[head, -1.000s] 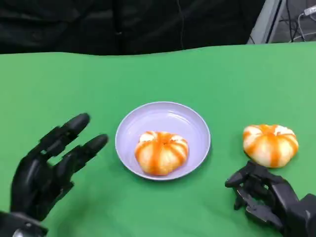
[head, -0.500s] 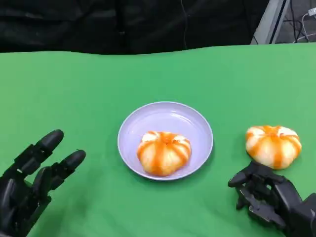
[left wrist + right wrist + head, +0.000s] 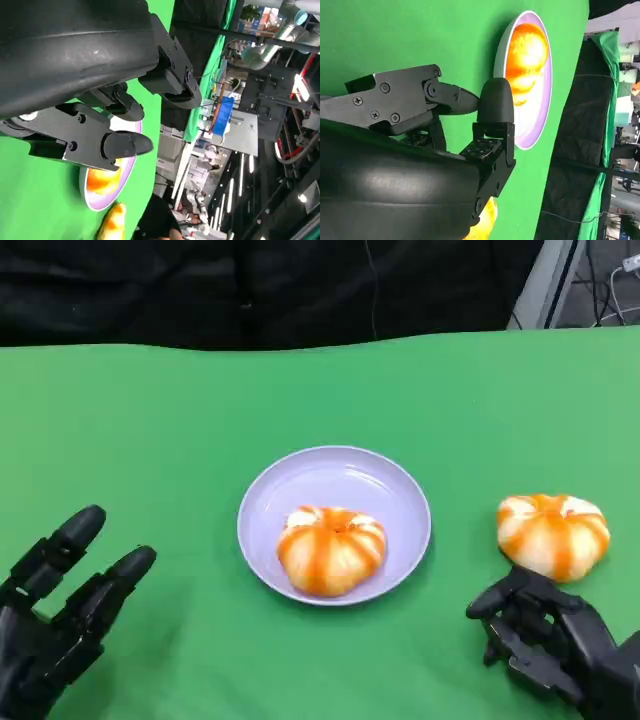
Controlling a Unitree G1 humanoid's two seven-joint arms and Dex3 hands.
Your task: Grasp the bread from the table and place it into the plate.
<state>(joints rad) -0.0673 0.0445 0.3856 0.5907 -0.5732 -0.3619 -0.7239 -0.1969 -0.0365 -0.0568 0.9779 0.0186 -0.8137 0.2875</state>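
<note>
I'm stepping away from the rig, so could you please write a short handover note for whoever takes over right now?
Left hand: empty, fingers spread, over the table left of the plate.
Right hand: empty, fingers curled, just in front of the bread on the table, not touching it.
Done: one bread lies in the plate.
Left: grasp the bread on the table, right of the plate, and place it in the plate.

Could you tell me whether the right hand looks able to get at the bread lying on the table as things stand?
Probably yes. The right hand sits on the near side of the loose bread, holding nothing, right up by it, with nothing in the way. The plate with the other bread lies off to the side.
</note>
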